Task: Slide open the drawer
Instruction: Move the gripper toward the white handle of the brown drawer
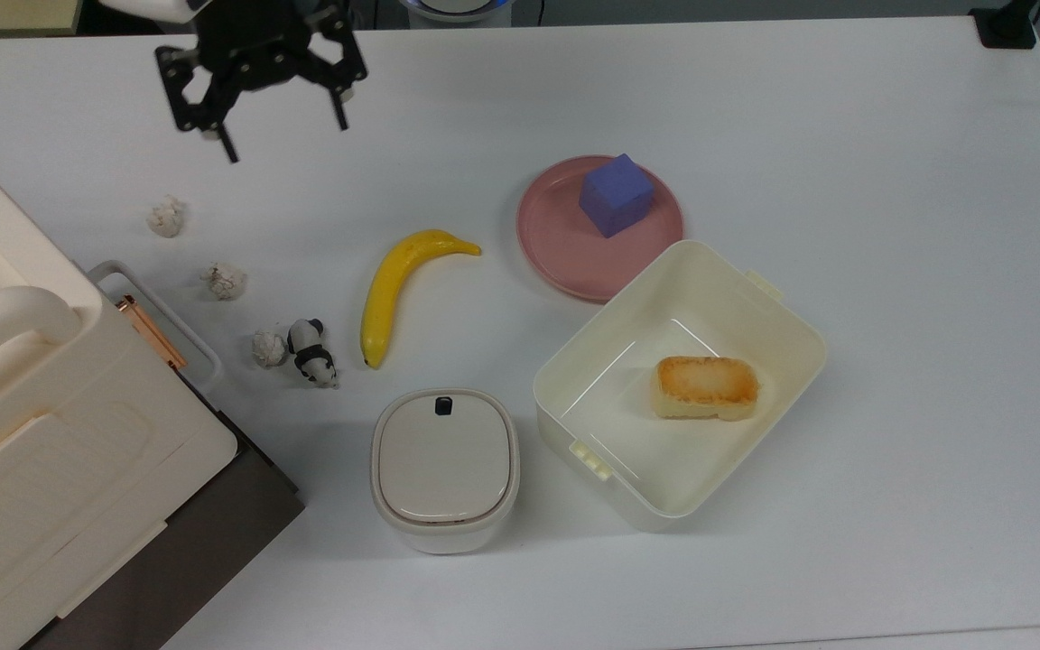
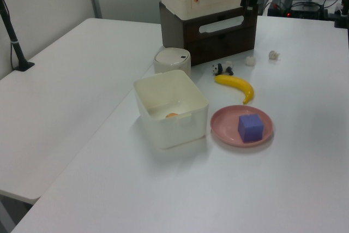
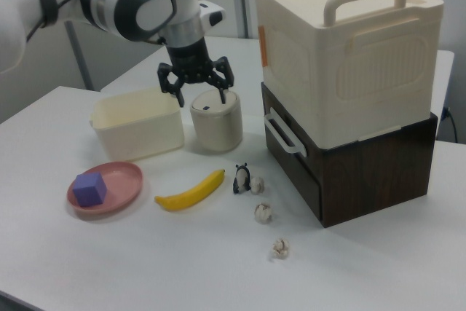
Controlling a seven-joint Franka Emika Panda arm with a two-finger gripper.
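Observation:
The drawer [image 3: 291,159] has a dark brown front with a white loop handle [image 3: 282,135] and sits shut in the brown cabinet under a cream box. The handle [image 1: 157,313] pokes out from under that box at the top view's left. In the left view the drawer front [image 2: 224,32] faces the table. My gripper [image 1: 286,142] hangs open and empty over bare table, well away from the handle toward the top view's upper right. The right view puts the gripper [image 3: 200,97] in front of the lidded pot, and in the left view the gripper [image 2: 250,1] is near the cabinet's right corner.
A cream box with a thick handle [image 1: 32,406] sits on the cabinet. Three paper balls [image 1: 166,217] and a panda figure [image 1: 311,352] lie near the handle. A banana [image 1: 398,289], a lidded pot [image 1: 444,460], a pink plate [image 1: 565,257] with a purple cube [image 1: 617,194], and a cream tub [image 1: 610,424] holding bread [image 1: 707,386] fill the middle.

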